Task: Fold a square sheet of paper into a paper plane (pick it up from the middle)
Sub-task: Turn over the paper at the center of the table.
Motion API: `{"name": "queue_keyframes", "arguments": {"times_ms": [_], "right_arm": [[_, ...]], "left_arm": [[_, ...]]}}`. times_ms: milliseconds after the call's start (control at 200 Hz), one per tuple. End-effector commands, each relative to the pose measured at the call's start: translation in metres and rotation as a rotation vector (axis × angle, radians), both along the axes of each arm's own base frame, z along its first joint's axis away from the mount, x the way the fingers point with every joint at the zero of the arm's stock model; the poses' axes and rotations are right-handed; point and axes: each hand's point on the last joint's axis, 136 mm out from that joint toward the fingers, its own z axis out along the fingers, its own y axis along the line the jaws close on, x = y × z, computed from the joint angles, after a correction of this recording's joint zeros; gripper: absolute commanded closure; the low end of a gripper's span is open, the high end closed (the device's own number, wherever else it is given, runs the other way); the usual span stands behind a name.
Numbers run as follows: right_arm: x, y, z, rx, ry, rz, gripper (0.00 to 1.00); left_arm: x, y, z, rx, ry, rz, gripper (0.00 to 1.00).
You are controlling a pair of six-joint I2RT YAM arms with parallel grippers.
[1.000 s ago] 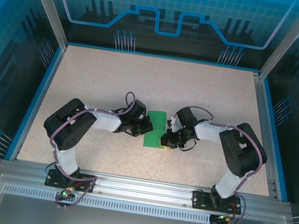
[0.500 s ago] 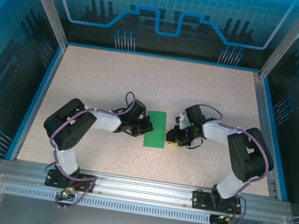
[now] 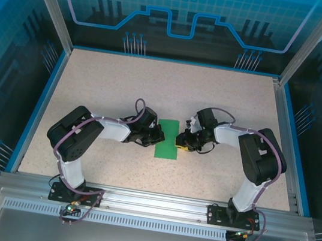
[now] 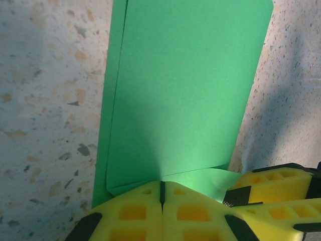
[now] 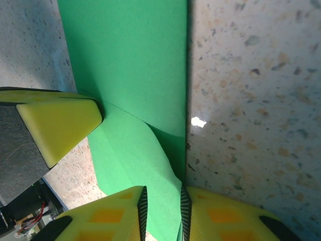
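While the left gripper (image 4: 161, 185) touches it, paper (image 4: 185, 90) lies on table (image 4: 50, 100).

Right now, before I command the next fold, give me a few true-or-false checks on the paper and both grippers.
1. The green paper lies as a folded rectangle between the two grippers. True.
2. The left gripper is wide open. False: its jaws are shut, with the tips at the paper's edge.
3. The right gripper has a curled-up paper edge between its parted fingers. True.
4. The paper is already a pointed dart. False: it is a plain rectangle.
5. The paper hangs in the air. False: it rests on the table, with one edge curled up.
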Motion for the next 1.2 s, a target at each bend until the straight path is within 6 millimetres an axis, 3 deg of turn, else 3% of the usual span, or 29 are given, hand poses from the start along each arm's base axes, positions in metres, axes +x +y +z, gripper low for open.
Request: {"name": "queue_keyframes", "arguments": {"times_ms": [0, 230, 615, 960, 1195], "right_arm": [[-0.001, 0.010, 0.000, 0.022, 0.014, 0.018, 0.74], [-0.002, 0.001, -0.002, -0.049, 0.002, -0.006, 0.71], [-0.006, 0.020, 0.003, 0.011, 0.012, 0.034, 0.72], [-0.002, 0.019, 0.012, 0.036, -0.006, 0.020, 0.74], [-0.001, 0.014, 0.006, -0.007, 0.001, 0.004, 0.73]], "left_arm": [[-0.002, -0.001, 0.011, -0.002, -0.016, -0.022, 0.95], [-0.004, 0.003, 0.012, 0.007, -0.020, -0.017, 0.94], [-0.004, 0.003, 0.012, 0.010, -0.018, -0.015, 0.92], [-0.007, 0.014, 0.004, 0.071, 0.002, 0.003, 0.91], [-0.009, 0.019, -0.004, 0.107, 0.026, 0.003, 0.91]]}}
